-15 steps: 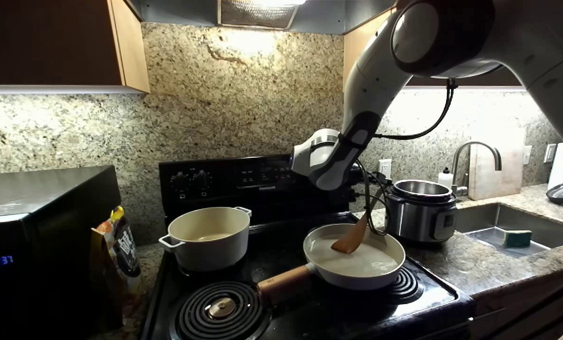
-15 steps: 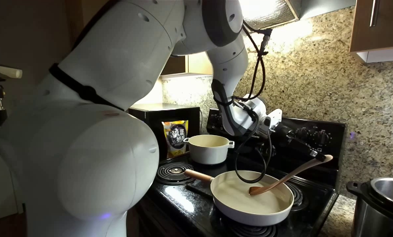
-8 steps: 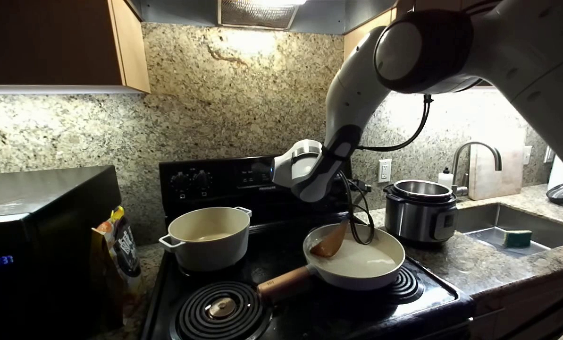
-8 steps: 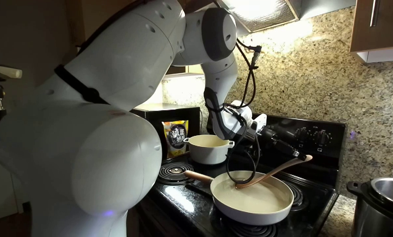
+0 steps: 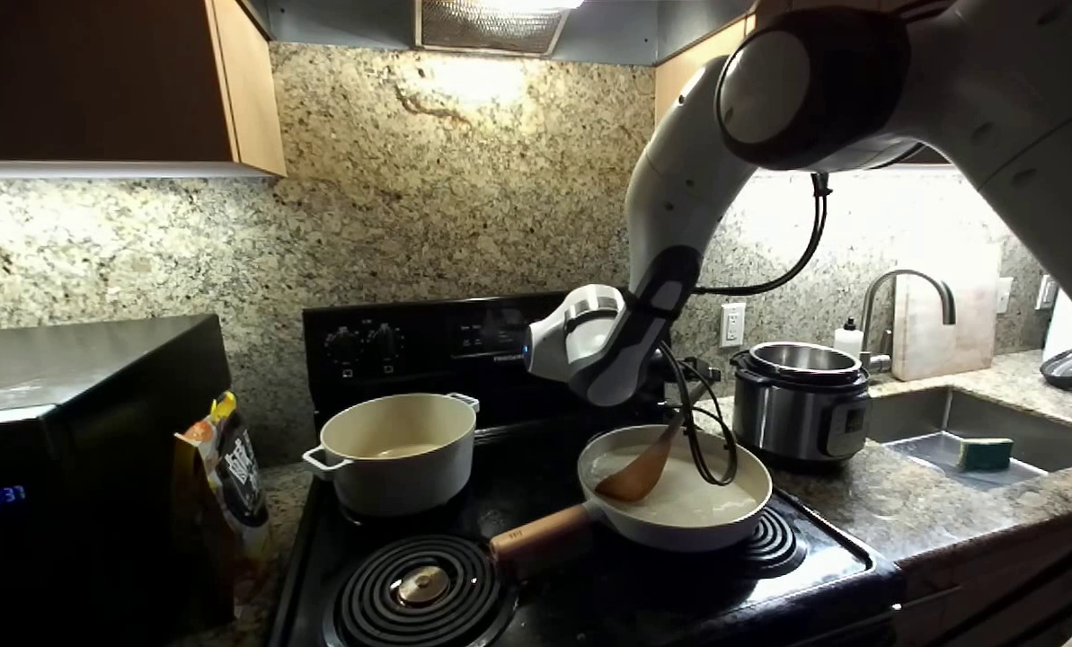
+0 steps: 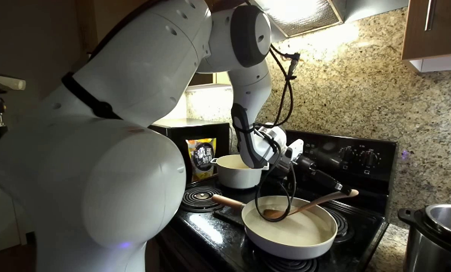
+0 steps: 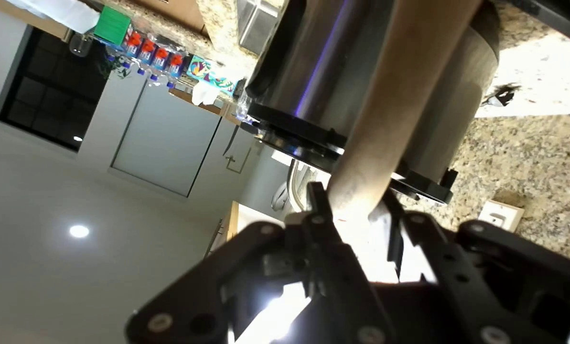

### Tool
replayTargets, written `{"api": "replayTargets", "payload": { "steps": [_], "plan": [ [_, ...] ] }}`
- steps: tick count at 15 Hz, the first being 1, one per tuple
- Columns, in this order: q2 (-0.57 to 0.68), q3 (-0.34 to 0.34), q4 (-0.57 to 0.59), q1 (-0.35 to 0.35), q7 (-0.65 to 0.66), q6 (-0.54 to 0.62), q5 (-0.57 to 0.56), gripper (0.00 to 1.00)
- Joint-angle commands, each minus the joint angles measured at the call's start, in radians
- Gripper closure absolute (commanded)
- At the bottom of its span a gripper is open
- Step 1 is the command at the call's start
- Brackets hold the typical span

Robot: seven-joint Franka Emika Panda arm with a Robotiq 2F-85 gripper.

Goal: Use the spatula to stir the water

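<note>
spatula (image 5: 641, 469): since the earlier frame it has swept left across the pan (image 5: 679, 539), and its upper end has dropped; lies flatter now.
blade (image 5: 627, 483): in the left part of the pan in both exterior views; low edge looks to meet the water (image 5: 693, 501), shallow over the pan floor. Depth can't tell.
fingers (image 7: 325, 239): clamped on the spatula handle (image 7: 399, 110) near its end, wood between them in the wrist view; that end stands past the pan's far right rim.
stir stroke: my read, this is the step in hand, mid-sweep; pick-up and blade-into-pan look done. Passes left, can't say.
next sweep: should bring the blade back right through the water, wide arc, same grip, low edge kept under. Turn before the pan's left wall.
pan handle (image 5: 540, 530): points left, nothing holding it; a hard shove on the wall would likely slide the pan on the stovetop (image 5: 670, 598).
cable loop (image 5: 722, 483): hangs low over the pan in both exterior views; touching the water or not, can't tell. Watch it on the return.
pot (image 5: 410, 490): left of the pan and farther back; out of this sweep, I'd judge.
steel cooker (image 5: 783, 422): right of the pan on the tabletop (image 5: 895, 508), apart from it. Keep the fingers clear if the arc runs far right.
</note>
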Motion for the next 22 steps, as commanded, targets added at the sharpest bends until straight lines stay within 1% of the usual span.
{"api": "replayTargets", "payload": {
  "steps": [1, 6, 9, 12, 16, 19, 22],
  "plan": [
    [-0.087, 0.007, -0.134, -0.021, 0.073, 0.015, -0.023, 0.89],
    [-0.149, -0.001, -0.178, -0.051, 0.132, -0.009, 0.0, 0.89],
    [-0.164, -0.006, -0.155, -0.078, 0.127, -0.02, 0.023, 0.89],
    [-0.142, -0.009, -0.103, -0.091, 0.109, -0.042, 0.029, 0.89],
    [-0.085, 0.003, -0.013, -0.07, 0.086, -0.062, 0.009, 0.89],
    [-0.034, 0.02, 0.048, -0.046, 0.048, -0.052, -0.012, 0.89],
    [-0.019, 0.038, 0.041, -0.029, 0.005, -0.017, -0.025, 0.89]
  ]
}}
